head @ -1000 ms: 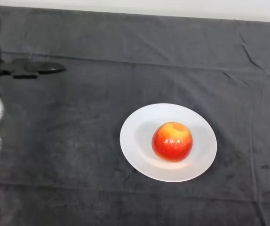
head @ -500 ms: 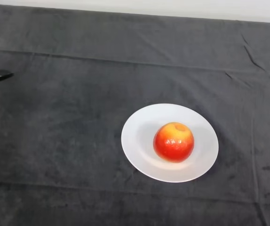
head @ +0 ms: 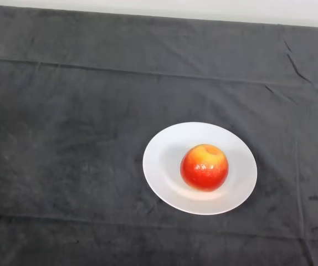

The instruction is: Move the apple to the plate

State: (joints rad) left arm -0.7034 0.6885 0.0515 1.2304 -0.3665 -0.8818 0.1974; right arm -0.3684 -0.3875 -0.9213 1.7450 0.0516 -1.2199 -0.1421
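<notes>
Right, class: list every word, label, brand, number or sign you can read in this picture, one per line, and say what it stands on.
None can be read: the apple, the white plate and the dark cloth carry no words, numbers, labels or signs.

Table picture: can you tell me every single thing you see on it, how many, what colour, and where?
apple: one, red with yellow-orange patches, sitting on the plate, a little right of the plate's middle
plate: one, white, round, on the cloth right of the table's middle, toward the near edge
cloth: one, dark grey, wrinkled, covering the whole table
wall strip: one, pale, along the far top edge of the view
robot hand: none showing in this picture
</notes>
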